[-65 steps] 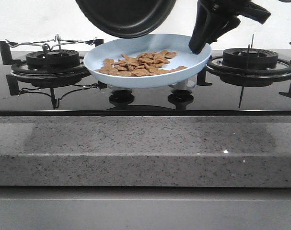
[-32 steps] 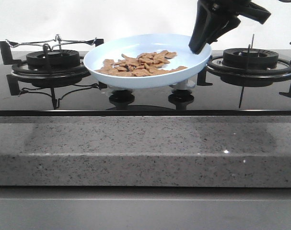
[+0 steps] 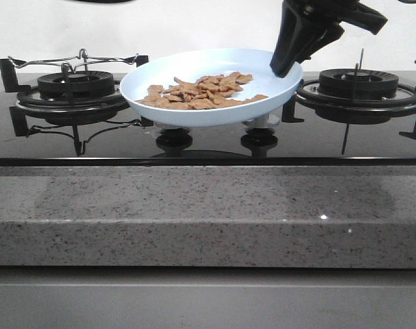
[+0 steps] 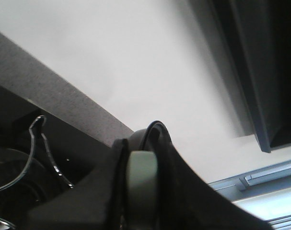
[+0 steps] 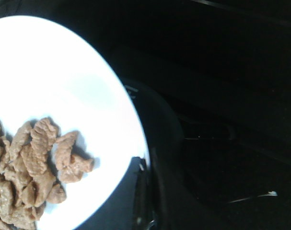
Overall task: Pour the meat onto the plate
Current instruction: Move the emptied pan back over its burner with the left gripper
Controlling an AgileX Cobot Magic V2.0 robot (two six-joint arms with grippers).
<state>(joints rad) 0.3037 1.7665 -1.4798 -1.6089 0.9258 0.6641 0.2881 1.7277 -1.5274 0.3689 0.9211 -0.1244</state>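
a wide, shallow, pale-blue round plate is sitting raised above the middle of a glossy black glass hob, between two burners and just above two black control knobs. it is tilting slightly, its right edge higher than its left. a loose heap of small, flat, orange-brown meat pieces is lying inside the plate, spreading from the centre toward the near-left rim. in the right wrist view the same meat is showing as wrinkled strips piled on the plate's pale surface.

the right gripper, black and angled down from the upper right, is clamping the plate's far-right rim; in the right wrist view its dark fingers are pinching the rim edge, closed tight on it.

the left gripper is appearing only in its own wrist view, where its black fingers are pressing against both sides of a pale grey-green handle-like bar; a dark curved rim is rising just beyond it. it is gripping that bar firmly.

on the left burner a black cast-iron ring is carrying a thin silver wire support. on the right another black burner ring is sitting just beside the plate. a speckled grey stone counter edge is running across the near side.
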